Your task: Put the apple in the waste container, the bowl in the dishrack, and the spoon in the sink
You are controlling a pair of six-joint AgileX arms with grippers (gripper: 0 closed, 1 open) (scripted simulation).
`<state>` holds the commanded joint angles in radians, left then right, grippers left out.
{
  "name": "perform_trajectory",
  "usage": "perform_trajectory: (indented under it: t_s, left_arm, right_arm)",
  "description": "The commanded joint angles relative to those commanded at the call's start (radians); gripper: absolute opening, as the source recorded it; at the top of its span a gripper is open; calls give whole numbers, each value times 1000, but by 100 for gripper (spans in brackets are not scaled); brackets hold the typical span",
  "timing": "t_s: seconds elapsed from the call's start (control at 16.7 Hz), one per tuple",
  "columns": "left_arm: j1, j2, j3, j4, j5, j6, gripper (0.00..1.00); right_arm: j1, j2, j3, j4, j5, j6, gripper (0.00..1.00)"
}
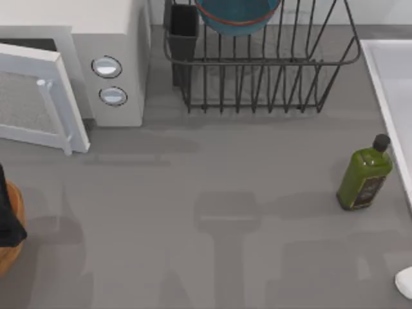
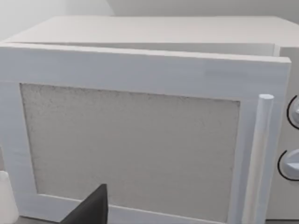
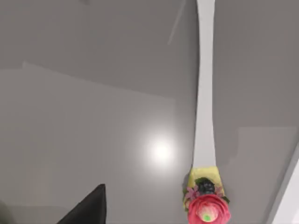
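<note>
Grey tabletop (image 1: 212, 212) spreads below us, microwave (image 1: 109, 58) door ajar at far left. Our bowl (image 1: 237, 16) sits in the dishrack (image 1: 270, 71); waste container (image 1: 11, 232) at left edge, sink (image 1: 393, 84) right, spoon (image 3: 204, 93) lying near it. Whether either arm's jaws are spread or pressed together, we cannot tell.

No text, brand or number can be read anywhere — the green bottle (image 1: 364, 175) at the table's right carries a dark label, but its print is too small to make out.
</note>
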<state>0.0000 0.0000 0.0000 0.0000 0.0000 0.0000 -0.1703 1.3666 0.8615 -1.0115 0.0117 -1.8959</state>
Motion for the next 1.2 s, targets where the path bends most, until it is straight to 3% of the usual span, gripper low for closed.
perform_trajectory:
  t_s: [0.18, 0.6, 1.2]
  left_arm:
    - [0, 0, 0, 0, 0, 0, 100]
    - [0, 0, 0, 0, 0, 0, 100]
    - [0, 0, 0, 0, 0, 0, 100]
  right_arm:
    - [-6, 53, 42, -38, -6, -79, 100]
    - [-3, 62, 32, -23, -6, -83, 100]
    - [-5, 265, -192, 409, -7, -80, 100]
